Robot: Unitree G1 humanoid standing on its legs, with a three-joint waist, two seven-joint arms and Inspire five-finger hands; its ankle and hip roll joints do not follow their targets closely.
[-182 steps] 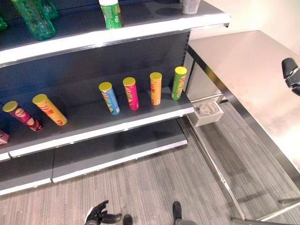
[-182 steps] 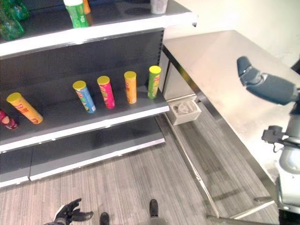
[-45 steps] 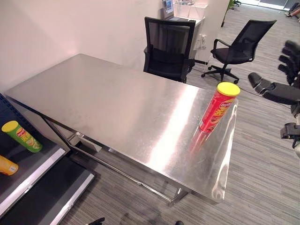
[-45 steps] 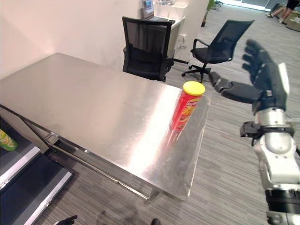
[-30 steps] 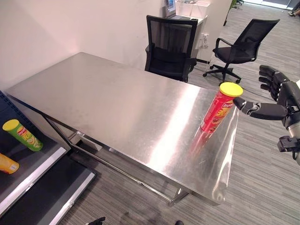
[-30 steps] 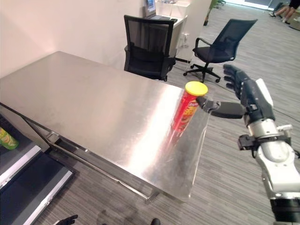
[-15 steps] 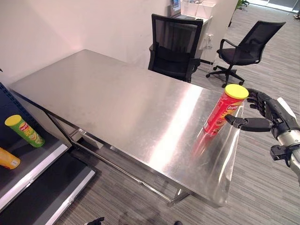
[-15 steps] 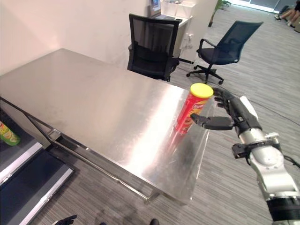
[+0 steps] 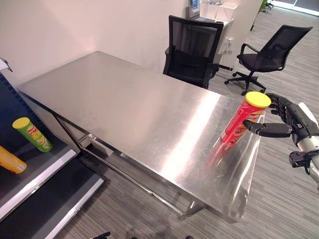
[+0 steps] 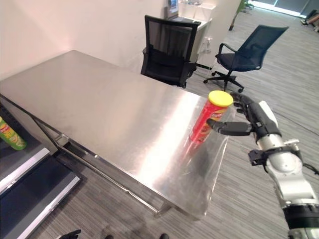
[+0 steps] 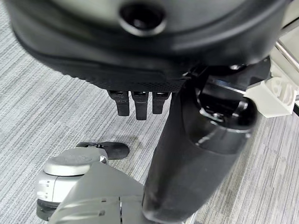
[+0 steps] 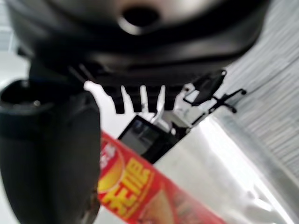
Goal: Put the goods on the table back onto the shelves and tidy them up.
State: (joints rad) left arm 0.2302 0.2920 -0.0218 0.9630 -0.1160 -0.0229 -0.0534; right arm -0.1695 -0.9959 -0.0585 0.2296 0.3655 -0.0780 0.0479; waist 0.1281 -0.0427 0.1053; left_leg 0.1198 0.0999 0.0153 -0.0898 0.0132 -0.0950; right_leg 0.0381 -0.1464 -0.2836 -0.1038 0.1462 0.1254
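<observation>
A red crisp can with a yellow lid (image 9: 240, 121) stands upright near the right end of the steel table (image 9: 124, 109). My right hand (image 10: 260, 119) is open beside it. The thumb (image 10: 227, 128) reaches across the can's front and the fingers (image 10: 243, 102) lie behind it near the lid. In the right wrist view the can (image 12: 135, 186) sits between thumb and straight fingers. My left hand (image 9: 102, 235) hangs low over the floor, its fingers (image 11: 135, 102) relaxed and holding nothing.
At the left a dark shelf (image 9: 40, 172) holds a green can (image 9: 32, 134) and an orange can (image 9: 10, 160). Two black office chairs (image 9: 192, 47) (image 9: 269, 50) stand behind the table. A wall runs along its far side, and grey carpet surrounds it.
The view has swung from the shelves to the table. My right hand has come down from a raised, spread pose and moved in around the red can.
</observation>
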